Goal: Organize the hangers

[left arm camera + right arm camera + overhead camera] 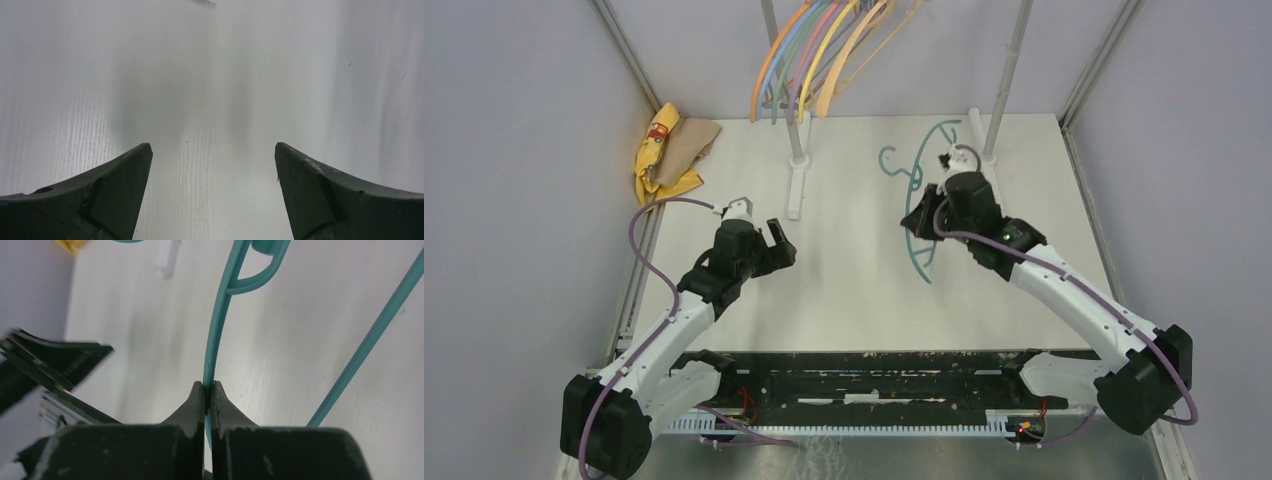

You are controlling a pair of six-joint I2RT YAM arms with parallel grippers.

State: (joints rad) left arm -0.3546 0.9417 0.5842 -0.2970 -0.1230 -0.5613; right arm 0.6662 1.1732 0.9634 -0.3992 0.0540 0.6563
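- The right gripper (pixel 209 386) is clenched on a thin teal hanger (pixel 212 340), its two fingertips pinching one curved arm of the hanger.
- That teal hanger is held up over the right half of the white table (pixel 854 300), with its hook pointing toward the far left and its long arc curving back toward the near edge.
- The other hangers (pixel 802 65), in orange, blue, teal, pink, yellow and peach, hang bunched together at the far side, just beside the left grey rack pole (pixel 796 140).
- A second grey pole (pixel 1004 90) stands to the right, beyond the right gripper.
- The left gripper (pixel 213 150) is spread wide over bare table, with nothing between its fingers.
- A crumpled yellow and tan cloth (pixel 664 150) lies in the far left corner.
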